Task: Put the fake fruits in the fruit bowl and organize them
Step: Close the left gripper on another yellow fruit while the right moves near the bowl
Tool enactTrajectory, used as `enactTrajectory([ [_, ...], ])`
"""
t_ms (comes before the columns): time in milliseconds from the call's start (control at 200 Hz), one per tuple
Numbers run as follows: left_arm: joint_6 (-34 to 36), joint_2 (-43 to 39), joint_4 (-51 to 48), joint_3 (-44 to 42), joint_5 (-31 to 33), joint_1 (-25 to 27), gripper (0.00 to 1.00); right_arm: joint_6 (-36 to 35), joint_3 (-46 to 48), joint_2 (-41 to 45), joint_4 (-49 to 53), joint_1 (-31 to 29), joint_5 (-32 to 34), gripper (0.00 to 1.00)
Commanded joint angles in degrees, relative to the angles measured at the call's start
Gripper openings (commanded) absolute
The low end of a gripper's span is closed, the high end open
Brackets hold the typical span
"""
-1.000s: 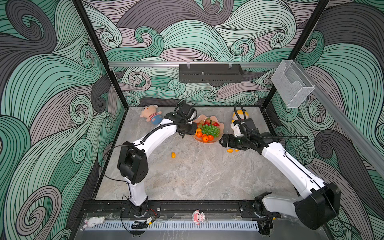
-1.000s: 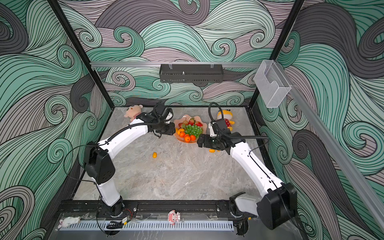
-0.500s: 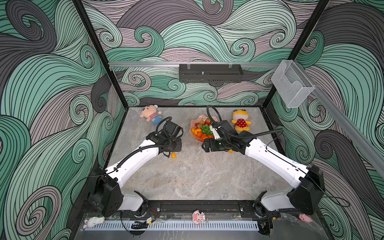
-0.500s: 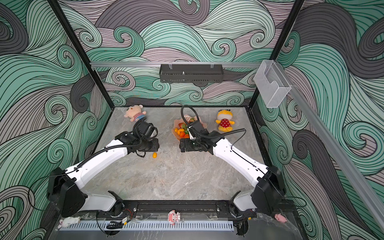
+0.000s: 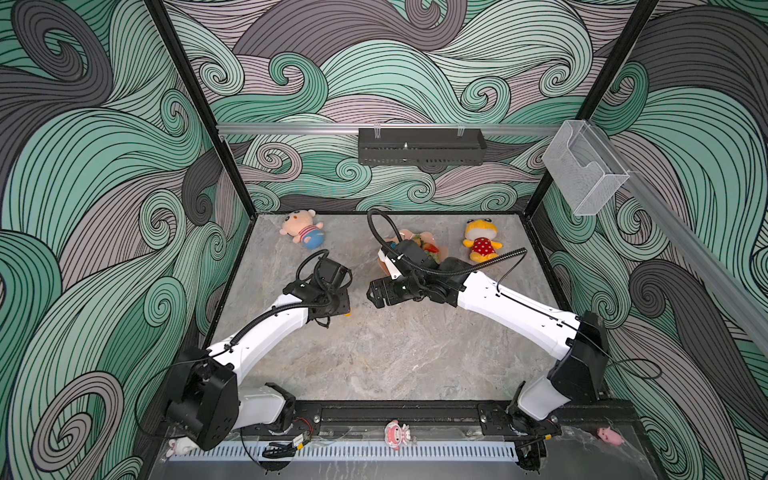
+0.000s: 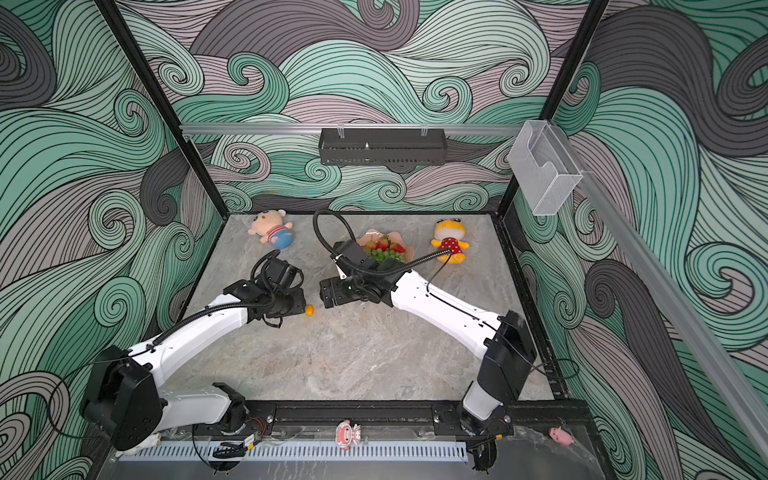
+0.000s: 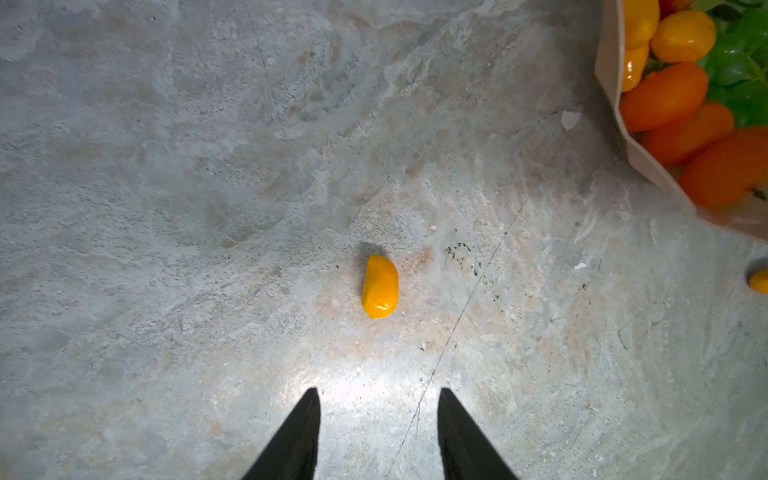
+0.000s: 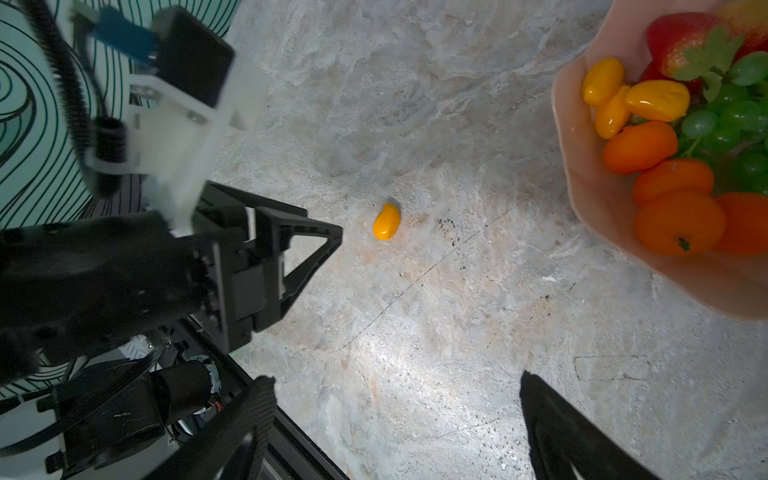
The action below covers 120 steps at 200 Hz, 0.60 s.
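**One kumquat loose on the marble**

A lone kumquat (image 7: 380,286) lies on the grey table (image 7: 166,208), just ahead of the left gripper (image 7: 378,392), whose fingers stand apart and empty. The right gripper (image 8: 395,378) gapes wide, holding nothing. Nearby sits the pink fruit bowl (image 8: 582,187), piled with tangerines (image 8: 679,222), grapes (image 8: 739,114) and strawberries (image 8: 681,37).

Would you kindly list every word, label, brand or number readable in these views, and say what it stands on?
No text can be read anywhere.
Tiny white marks on the left arm's black wrist housing and the right arm's black wrist housing: too small to read.
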<state>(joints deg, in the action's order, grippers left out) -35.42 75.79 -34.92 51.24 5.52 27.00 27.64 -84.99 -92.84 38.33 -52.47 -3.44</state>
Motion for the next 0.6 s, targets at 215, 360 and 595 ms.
enactTrajectory([
  [215,1.73,11.31,2.57,4.98,-5.40,-2.60,0.49,-1.95,0.59,3.80,0.23,0.08,2.30,0.90],
  [360,2.70,14.71,1.88,6.31,-5.43,-3.16,0.49,-2.32,1.44,5.37,0.21,0.26,4.09,0.89],
  [595,3.54,18.75,1.53,7.96,-5.83,-3.80,0.45,-2.55,2.49,6.79,0.97,1.18,5.20,0.89],
])
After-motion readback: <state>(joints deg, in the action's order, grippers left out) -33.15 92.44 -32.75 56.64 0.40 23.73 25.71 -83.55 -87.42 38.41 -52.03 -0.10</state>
